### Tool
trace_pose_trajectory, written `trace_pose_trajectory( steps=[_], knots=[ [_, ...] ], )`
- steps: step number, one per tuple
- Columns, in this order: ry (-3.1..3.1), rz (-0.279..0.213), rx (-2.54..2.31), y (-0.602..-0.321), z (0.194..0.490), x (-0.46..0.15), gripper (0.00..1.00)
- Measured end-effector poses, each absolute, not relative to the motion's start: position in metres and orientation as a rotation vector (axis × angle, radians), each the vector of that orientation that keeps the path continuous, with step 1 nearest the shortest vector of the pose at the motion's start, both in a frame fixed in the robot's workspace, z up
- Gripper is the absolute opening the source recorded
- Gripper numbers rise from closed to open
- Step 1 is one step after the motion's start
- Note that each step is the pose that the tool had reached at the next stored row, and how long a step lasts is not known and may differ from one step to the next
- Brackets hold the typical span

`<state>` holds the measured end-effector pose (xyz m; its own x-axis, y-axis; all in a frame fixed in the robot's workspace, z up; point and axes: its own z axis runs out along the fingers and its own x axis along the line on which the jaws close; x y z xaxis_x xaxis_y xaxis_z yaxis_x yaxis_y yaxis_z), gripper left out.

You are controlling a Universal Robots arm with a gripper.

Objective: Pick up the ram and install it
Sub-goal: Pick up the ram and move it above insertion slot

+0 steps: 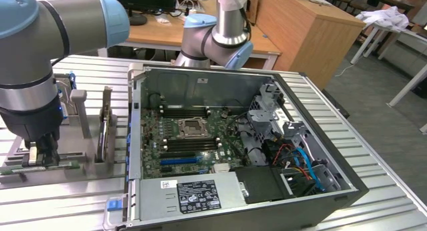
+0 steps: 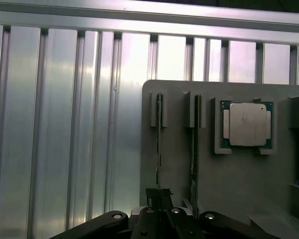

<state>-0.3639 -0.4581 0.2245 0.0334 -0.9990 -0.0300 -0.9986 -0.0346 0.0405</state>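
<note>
Gripper (image 2: pixel 159 213) – jaws closed nearly all the way, pinched on the top edge of the ram (image 2: pixel 159 149), which is seen edge-on as a thin line between the fingertips. The ram is held upright and its far end is still seated in a slot of the grey holder plate (image 2: pixel 224 189).

In the exterior view the gripper (image 1: pixel 41 153) is found low at the exterior view's left, pointing straight down over the holder, with the ram (image 1: pixel 65 166) seen as a green strip at the finger level. It is well apart from the open computer case (image 1: pixel 193 83).

Counts, wrist view:
- thin boards standing in holder slots: two, side by side – the gripped ram and a second board (image 2: pixel 194 149) just beside it, untouched
- square silver processor chip (image 2: pixel 246 124): one, lying flat in its own recess, next to the second board

Counts, exterior view:
- arms (image 1: pixel 27 66): two
- computer case: one, lying open on the slatted metal table (image 1: pixel 67 201)
- motherboard (image 1: pixel 180 141): one; its memory slots cannot be counted reliably
</note>
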Motion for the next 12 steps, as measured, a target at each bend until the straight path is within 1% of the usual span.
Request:
trace_pose_trajectory(
  steps=[12],
  knots=[
    [-2.178, -0.078, 2.251, -0.458, 0.247, -0.364, 0.11]
  ],
)
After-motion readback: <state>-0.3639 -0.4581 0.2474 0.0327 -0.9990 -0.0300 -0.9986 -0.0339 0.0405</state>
